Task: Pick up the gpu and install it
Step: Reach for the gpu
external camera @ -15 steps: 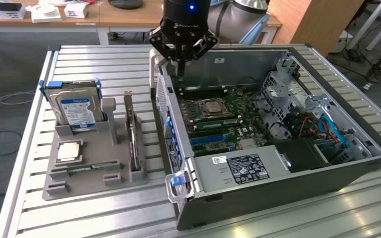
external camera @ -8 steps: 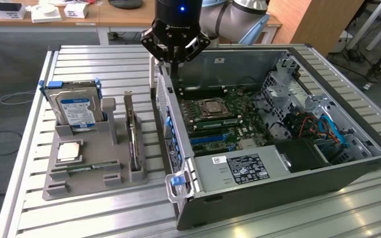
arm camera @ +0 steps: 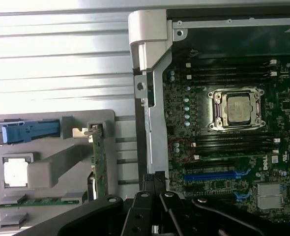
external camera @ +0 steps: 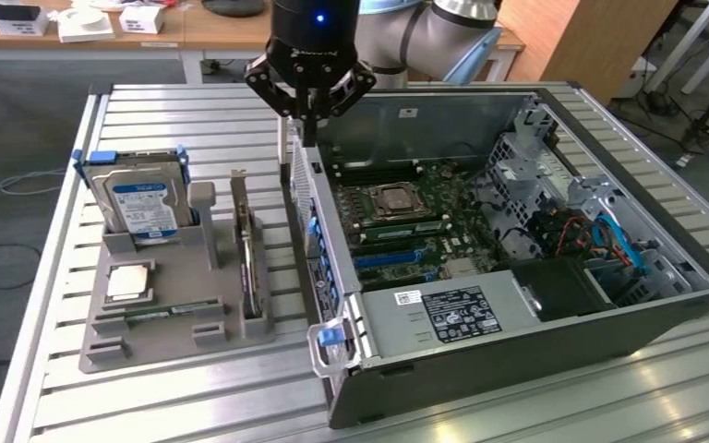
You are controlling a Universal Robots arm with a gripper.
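The gpu (external camera: 248,263) is a thin dark card standing on its edge in a slot of the grey holder tray (external camera: 145,346), beside the open computer case. The wrist view looks down on the gpu (arm camera: 100,162) edge-on, green along its rim, with its silver bracket end by the tray's corner. My gripper (external camera: 309,118) hangs shut and holds nothing, above the case's wall nearest the tray and toward the far end of the table. Its black fingers (arm camera: 155,183) meet over that wall's metal frame. The gpu lies off to the exterior view's left of the gripper and nearer the camera.
The open case (external camera: 650,323) shows the motherboard (external camera: 423,231) with its CPU socket (arm camera: 237,109) and blue expansion slot (arm camera: 211,175). On the tray stand a hard drive (external camera: 143,201), a CPU (external camera: 129,281) and a RAM stick (external camera: 163,314). The slatted aluminium table (external camera: 182,111) carries everything.
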